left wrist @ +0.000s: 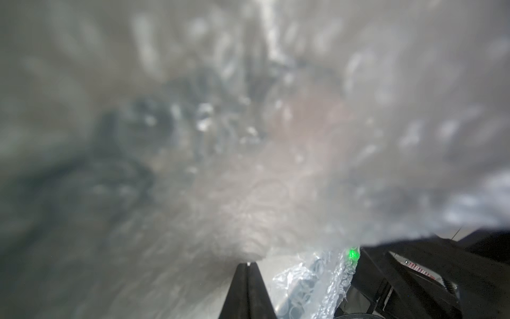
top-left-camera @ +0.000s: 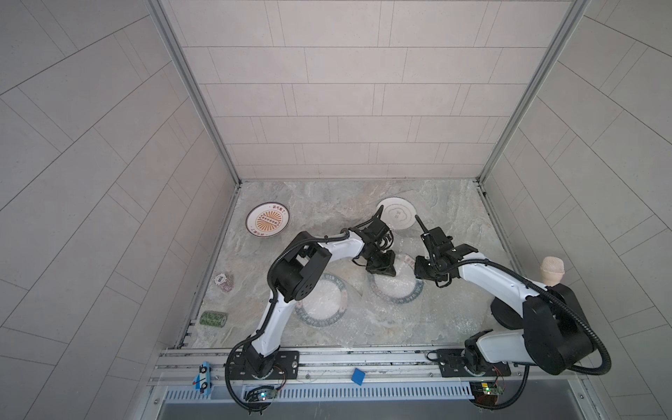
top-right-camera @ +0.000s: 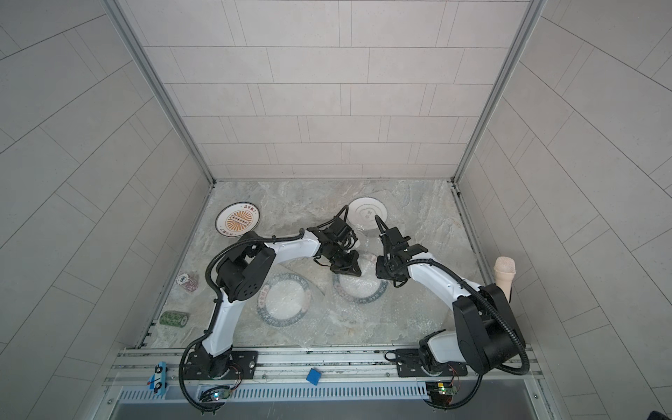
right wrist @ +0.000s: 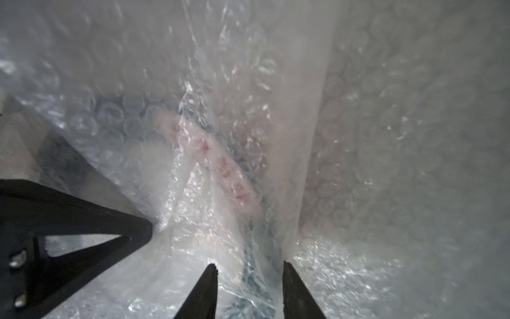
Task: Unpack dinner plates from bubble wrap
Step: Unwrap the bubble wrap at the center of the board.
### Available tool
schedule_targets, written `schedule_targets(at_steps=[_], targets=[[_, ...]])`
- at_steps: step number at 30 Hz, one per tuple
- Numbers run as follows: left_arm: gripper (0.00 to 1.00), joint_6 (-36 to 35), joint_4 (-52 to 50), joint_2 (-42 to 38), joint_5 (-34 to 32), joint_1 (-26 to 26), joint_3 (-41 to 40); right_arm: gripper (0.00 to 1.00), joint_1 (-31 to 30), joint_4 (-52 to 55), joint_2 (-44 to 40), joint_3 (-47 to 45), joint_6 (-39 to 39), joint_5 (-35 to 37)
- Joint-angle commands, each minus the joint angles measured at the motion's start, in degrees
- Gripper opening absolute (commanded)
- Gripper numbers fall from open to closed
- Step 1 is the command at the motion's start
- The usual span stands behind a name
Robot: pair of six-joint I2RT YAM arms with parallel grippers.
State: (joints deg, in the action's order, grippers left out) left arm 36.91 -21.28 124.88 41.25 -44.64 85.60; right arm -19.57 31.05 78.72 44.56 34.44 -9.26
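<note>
My left hand [left wrist: 248, 266] is pinched tight on a fold of wrap [left wrist: 303, 281]. The sheet is lifted so close to that wrist that its view is mostly blurred plastic. My right hand [right wrist: 249, 269] is just beside it with its fingers apart. A crumpled ridge of wrap runs between them, and I cannot tell whether either finger presses it. In the right wrist view a white rim with red marks [right wrist: 209, 154] shows through the plastic, curving away from my fingers. In both top views my hands sit low over the right green-rimmed plate [top-left-camera: 394, 289]. It lies on the surface [top-left-camera: 320, 203] inside its wrap, its dark lettered ring hazy through the dimples. The left green-rimmed plate [top-left-camera: 323, 303] lies near it, toward my left arm, also under wrap, and a loose corner of sheet reaches the near edge. Two plates are bare, both flat and holding nothing: the sunburst plate [top-left-camera: 267, 219] in the far left corner and the grey-ringed plate [top-left-camera: 398, 213] just beyond my hands. A green roll [top-left-camera: 214, 319] and some chips [top-left-camera: 222, 282] lie along the left edge. What looks like a tan microphone [top-left-camera: 552, 271] stands off the right edge behind my right arm.
</note>
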Motion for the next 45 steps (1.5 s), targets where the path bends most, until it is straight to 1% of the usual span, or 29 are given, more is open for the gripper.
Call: schedule_targets(at_steps=[1,3,6,9,13,18,20,23,26,31,34,36,40,42,45], targets=[[0.08,-0.1,-2.1,-1.8,-0.4,-0.6,0.5,0.4,-0.6,0.7,0.7,-0.2,-1.5,-0.5],[0.08,0.0,-2.8,-1.3,-1.6,-0.4,0.3,0.38,-0.7,2.2,0.7,-0.3,-1.5,1.3],[0.07,0.6,-3.5,0.1,-4.0,0.4,0.2,0.31,-0.7,6.1,0.1,0.2,-0.9,6.8],[0.07,1.9,-2.8,0.6,-6.6,1.5,-0.3,0.31,-0.7,7.5,-2.3,0.6,-0.5,8.9],[0.07,3.2,-1.5,1.1,-8.5,3.7,-0.4,0.32,-0.7,10.3,-1.8,2.8,-0.2,11.8],[0.07,3.2,-0.7,2.3,-7.4,5.3,0.4,0.33,-0.7,6.9,2.2,3.6,-0.4,6.1],[0.07,3.1,0.1,2.0,-6.2,5.4,0.3,0.32,-0.7,6.0,3.7,3.9,0.3,6.4],[0.07,3.6,2.8,1.4,-1.3,5.5,0.0,0.32,-0.7,5.0,5.1,4.9,0.4,6.5],[0.07,4.1,4.7,-1.6,1.0,5.5,-1.4,0.3,-0.7,4.7,6.0,6.2,0.0,5.8],[0.08,-0.6,-0.6,-8.9,0.2,4.7,-2.1,0.24,-0.7,5.4,6.4,6.9,-0.5,5.9],[0.09,-3.5,-5.3,-11.2,-0.7,2.9,-1.9,0.22,-0.7,5.7,6.2,6.9,-0.4,5.9],[0.09,-4.6,-6.8,-11.0,-0.5,0.8,-1.8,0.18,-0.7,6.5,5.8,7.3,-0.5,6.4],[0.09,-4.3,-6.8,-7.6,-0.4,-2.4,-1.1,0.19,-1.3,9.3,2.8,7.6,-1.2,8.2],[0.08,-3.0,-4.9,-5.9,-0.2,-3.1,-1.0,0.2,-2.0,10.7,0.9,7.8,-1.4,8.5],[0.08,-0.8,-2.0,-3.6,-0.2,-3.0,-1.4,0.21,-2.5,10.5,0.3,7.0,-0.9,5.2]])
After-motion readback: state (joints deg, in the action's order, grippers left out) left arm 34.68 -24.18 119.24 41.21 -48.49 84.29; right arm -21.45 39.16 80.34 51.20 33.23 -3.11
